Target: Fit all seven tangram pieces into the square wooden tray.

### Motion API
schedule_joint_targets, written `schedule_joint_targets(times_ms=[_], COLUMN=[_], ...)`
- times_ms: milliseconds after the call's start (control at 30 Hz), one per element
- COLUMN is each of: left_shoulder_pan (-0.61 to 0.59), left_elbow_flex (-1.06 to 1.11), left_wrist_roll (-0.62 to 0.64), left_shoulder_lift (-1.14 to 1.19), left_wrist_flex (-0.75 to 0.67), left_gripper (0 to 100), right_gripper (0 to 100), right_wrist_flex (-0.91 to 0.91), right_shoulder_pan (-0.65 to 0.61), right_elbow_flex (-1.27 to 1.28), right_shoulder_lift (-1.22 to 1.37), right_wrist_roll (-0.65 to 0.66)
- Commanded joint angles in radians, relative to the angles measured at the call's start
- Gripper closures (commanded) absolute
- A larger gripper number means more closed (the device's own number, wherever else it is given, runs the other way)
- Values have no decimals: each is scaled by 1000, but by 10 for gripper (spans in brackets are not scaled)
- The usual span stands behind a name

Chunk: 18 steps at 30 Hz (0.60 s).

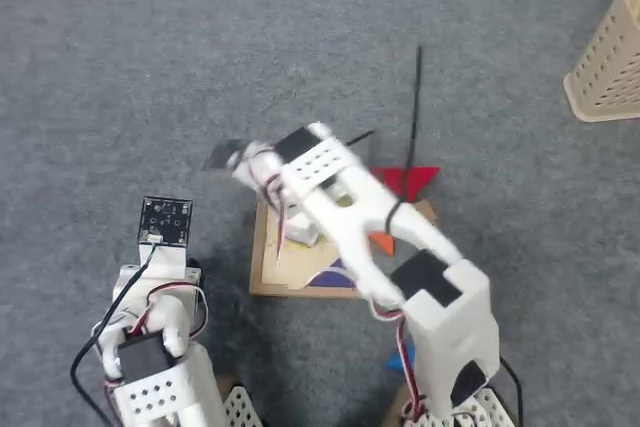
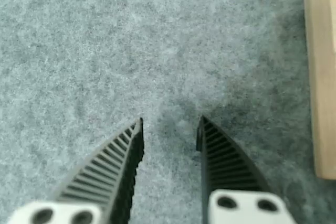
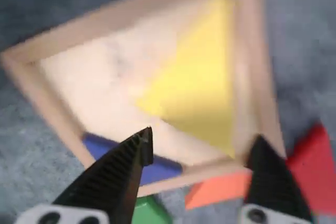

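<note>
Jaws spread wide and empty, the right gripper [image 3: 203,136] hangs over the square wooden tray [image 3: 105,11], where a yellow triangle [image 3: 199,82] lies in one corner and a blue piece [image 3: 142,163] seems tucked against the rim. An orange piece [image 3: 218,192] and a red piece [image 3: 312,153] sit just outside that rim, a green piece [image 3: 149,211] nearby. The left gripper [image 2: 171,120], also parted and empty, hovers over carpet [image 2: 105,35] beside the tray. I'd worry that a finger going for the orange piece catches the rim, jolts the tray and knocks the yellow triangle askew.

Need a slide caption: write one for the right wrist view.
Open right gripper hovers over the wooden tray holding a yellow triangle and a blue piece, red piece beside it.
</note>
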Motion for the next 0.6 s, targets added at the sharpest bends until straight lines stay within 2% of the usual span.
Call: schedule_joint_targets(times_ms=[0, 100, 267, 567], left_shoulder_pan=[-3, -3, -3, -3], left_elbow_flex=[-13, -13, -13, -13], left_wrist_roll=[5, 5, 5, 5], left_shoulder_lift=[-15, -15, -15, -15], left_wrist_flex=[2, 2, 2, 2], left_gripper=[844, 844, 844, 844], right_gripper=[859, 890, 857, 747], right_wrist_flex=[-67, -139, -194, -147], right_shoulder_pan=[108, 153, 182, 251], right_elbow_flex=[28, 130, 224, 153], right_shoulder_lift=[-128, -150, -131, 48], right_wrist_roll=[-224, -385, -414, -416])
